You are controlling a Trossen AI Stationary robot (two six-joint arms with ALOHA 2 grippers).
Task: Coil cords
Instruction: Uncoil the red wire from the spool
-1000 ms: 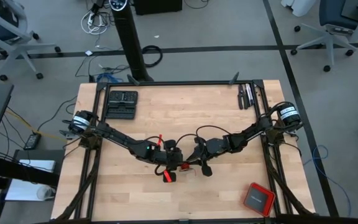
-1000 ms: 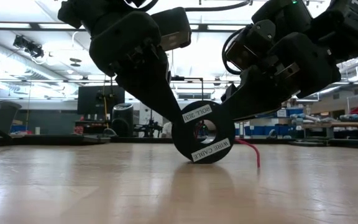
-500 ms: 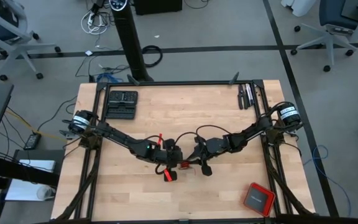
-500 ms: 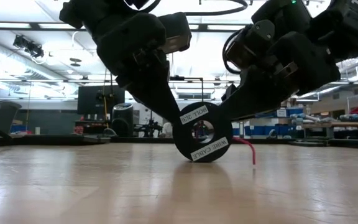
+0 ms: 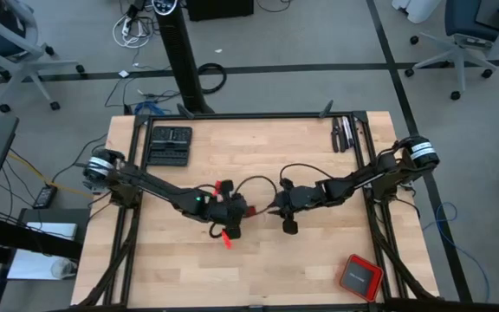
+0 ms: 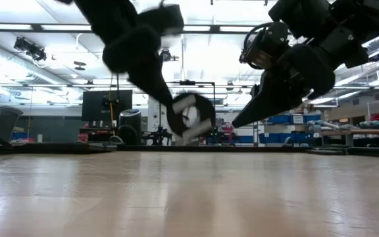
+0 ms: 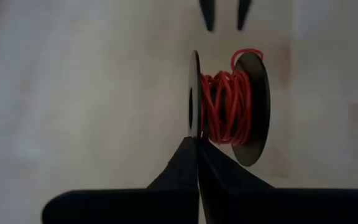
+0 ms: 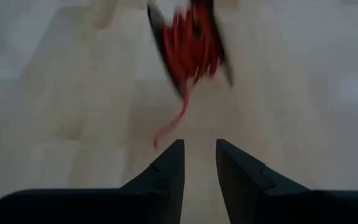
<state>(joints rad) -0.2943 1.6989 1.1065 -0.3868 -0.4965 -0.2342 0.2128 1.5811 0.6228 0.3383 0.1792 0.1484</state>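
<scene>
Left gripper [image 7: 197, 146] clenched on one black disc flange of the spool [image 7: 229, 106], fingers pinched tight on its rim. Thin red cord [image 7: 225, 106] wound round the spool's core, one loop standing proud; loose red tail [image 8: 169, 127] trails off. Spool lifted clear of the light wooden table [image 5: 319, 269], near its middle. Right gripper [image 8: 197, 155] just beside, fingers parted, grasping nothing. Red square box with dark top [image 5: 359, 276] well apart, at the table's corner.
</scene>
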